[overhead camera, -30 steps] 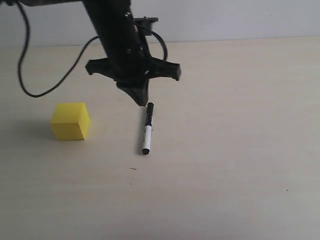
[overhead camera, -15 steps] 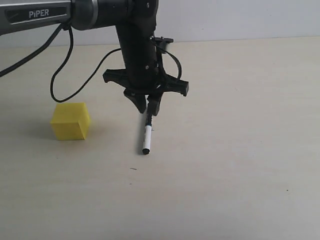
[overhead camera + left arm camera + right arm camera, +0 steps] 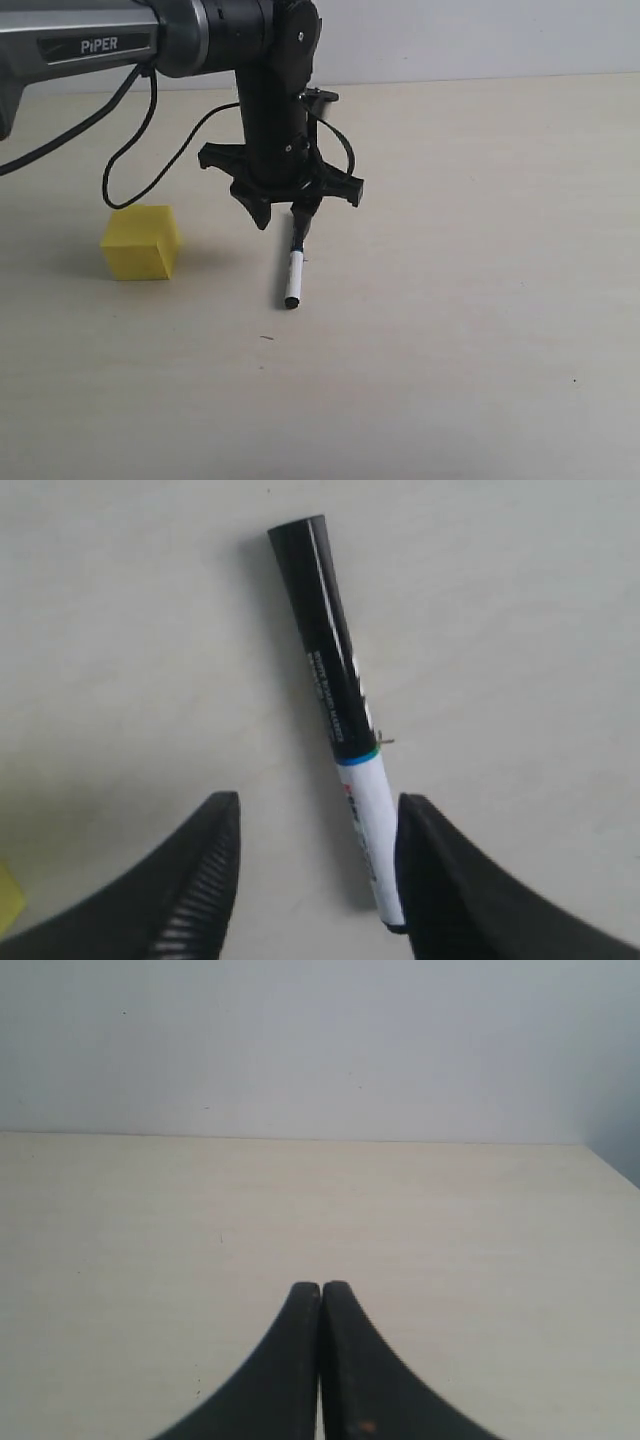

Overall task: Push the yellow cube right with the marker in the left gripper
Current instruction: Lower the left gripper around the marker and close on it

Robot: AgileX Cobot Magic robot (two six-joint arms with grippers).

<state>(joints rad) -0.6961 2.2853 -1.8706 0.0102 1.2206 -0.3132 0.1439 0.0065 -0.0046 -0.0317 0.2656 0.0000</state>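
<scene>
The marker (image 3: 294, 268) lies flat on the pale table, black cap pointing away, white barrel nearer. My left gripper (image 3: 283, 222) is over it, open, nothing clamped. In the left wrist view the marker (image 3: 340, 710) runs out from between the fingers of the left gripper (image 3: 318, 805). Its white barrel lies close along one finger (image 3: 430, 860), while a wide gap separates it from the other. The yellow cube (image 3: 141, 242) sits on the table to the left of the gripper, apart from it. My right gripper (image 3: 320, 1288) is shut and empty over bare table.
A black cable (image 3: 130, 150) loops from the left arm down over the table behind the cube. The grey arm labelled PiPER (image 3: 80, 45) reaches in from the upper left. A white wall (image 3: 320, 1040) stands at the table's far edge.
The left gripper, shut a second ago, has opened partway and come down over the marker. The marker and the cube have not moved.
</scene>
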